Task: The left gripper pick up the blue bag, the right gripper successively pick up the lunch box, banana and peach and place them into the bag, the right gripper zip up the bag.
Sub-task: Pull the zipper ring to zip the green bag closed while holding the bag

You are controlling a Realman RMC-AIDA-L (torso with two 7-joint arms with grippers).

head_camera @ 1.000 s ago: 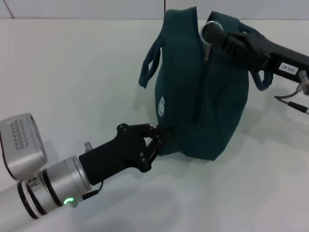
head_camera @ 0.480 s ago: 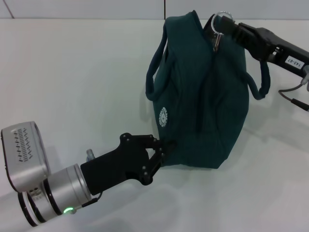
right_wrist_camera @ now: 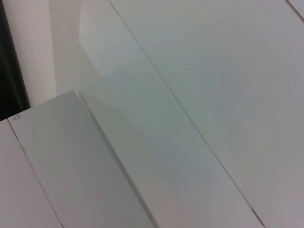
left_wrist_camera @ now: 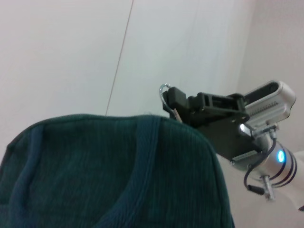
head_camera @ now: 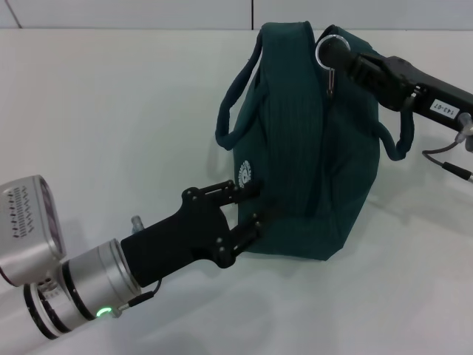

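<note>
Teal-blue ribbed fabric: blue bag [head_camera: 310,148] standing upright on white surface [head_camera: 111,111], centre-right in head view, zipper line running up its near face, closed as far as visible. Two loop handles [head_camera: 235,111] hanging, one on each side. Small round pale logo [head_camera: 247,171] low on left panel.

Left end effector [head_camera: 250,203] at bag's lower left corner, fingers [head_camera: 238,191] parted, fabric between them but not pinched; contact with bag cannot be confirmed.

Right end effector [head_camera: 334,53] at top of bag, closed on silver ring zipper pull [head_camera: 327,47]; ring visible around its tip. Same grip seen from left wrist view: right end effector [left_wrist_camera: 176,100], ring [left_wrist_camera: 164,94] above bag's top edge [left_wrist_camera: 114,166].
</note>
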